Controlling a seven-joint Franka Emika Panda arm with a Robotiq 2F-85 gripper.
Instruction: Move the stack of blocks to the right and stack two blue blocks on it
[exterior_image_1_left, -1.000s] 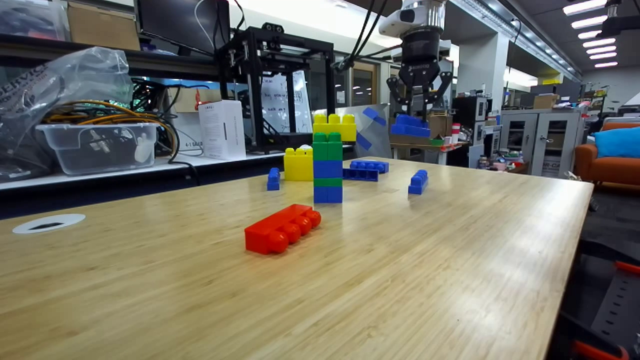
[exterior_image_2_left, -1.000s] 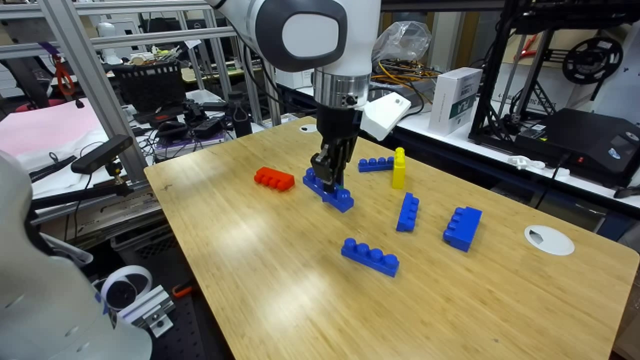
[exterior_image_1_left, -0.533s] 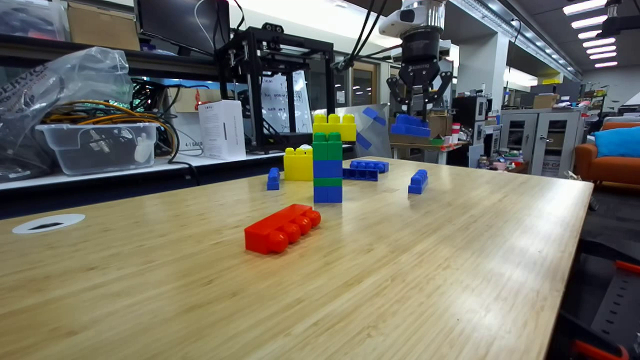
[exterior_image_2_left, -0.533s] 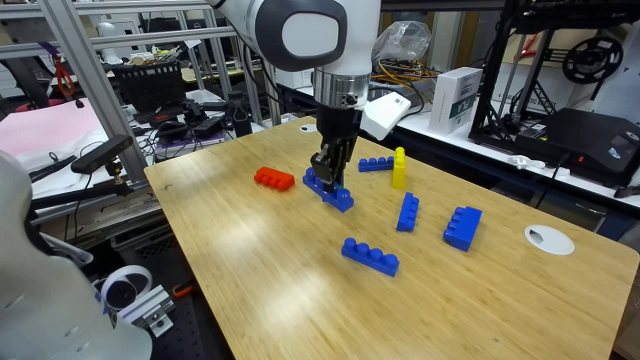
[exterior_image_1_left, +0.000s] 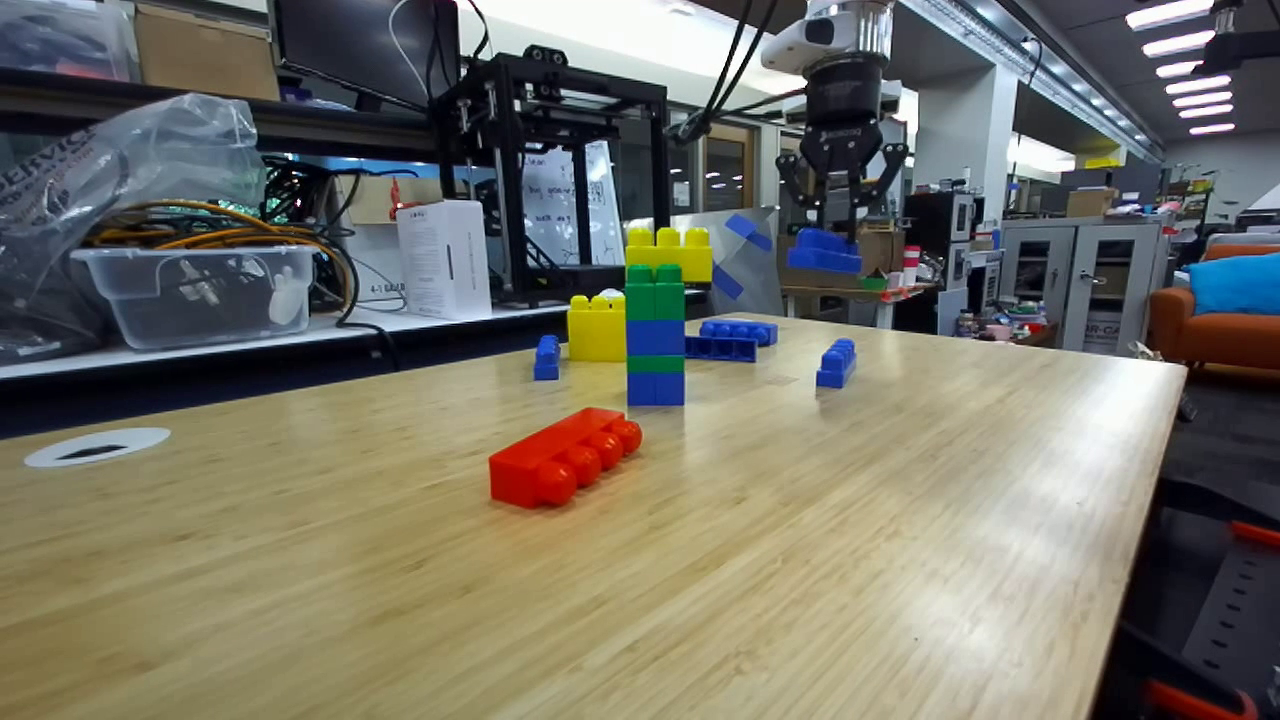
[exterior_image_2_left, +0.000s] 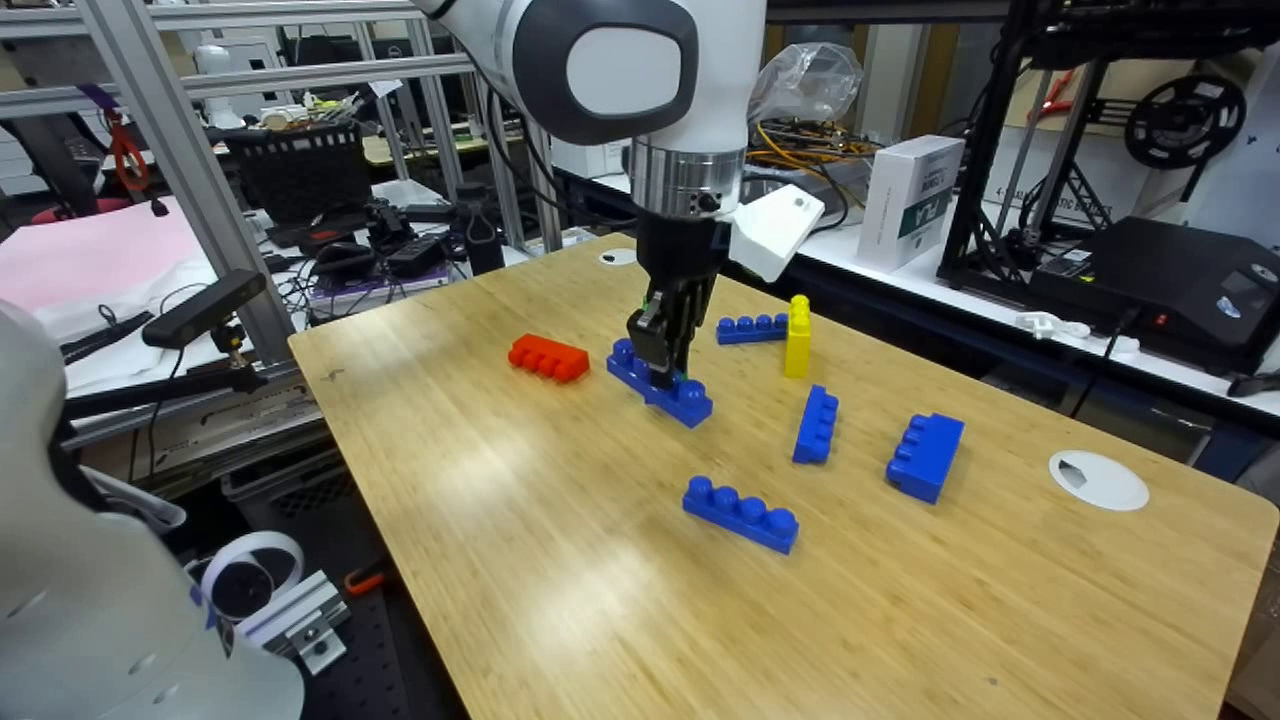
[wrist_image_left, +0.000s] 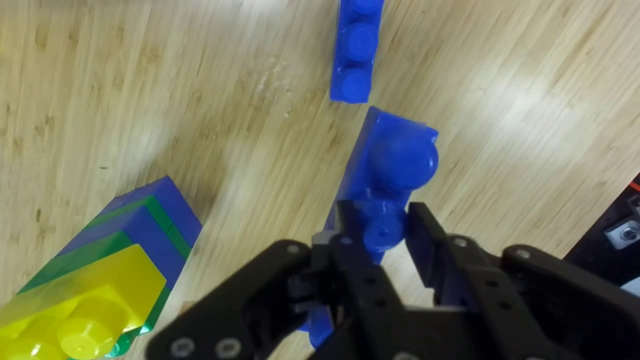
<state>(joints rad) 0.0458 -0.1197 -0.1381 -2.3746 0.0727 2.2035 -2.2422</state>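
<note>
Above the wooden bench (exterior_image_1_left: 820, 560), a blue studded plastic brick (exterior_image_1_left: 825, 253) is gripped by the pincer (wrist_image_left: 383, 217). On it, the blue-green-yellow plastic-brick tower (exterior_image_1_left: 656, 335) is yellow-topped: both stackings seem left; its shift is unconfirmed.

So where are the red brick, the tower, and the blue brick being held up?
Red brick (exterior_image_1_left: 558, 441): in an exterior view, smooth upper face.
Tower (exterior_image_1_left: 656, 337): in an exterior view, upper blue layer.
Held blue brick (exterior_image_1_left: 824, 258): in an exterior view, near side.
</note>
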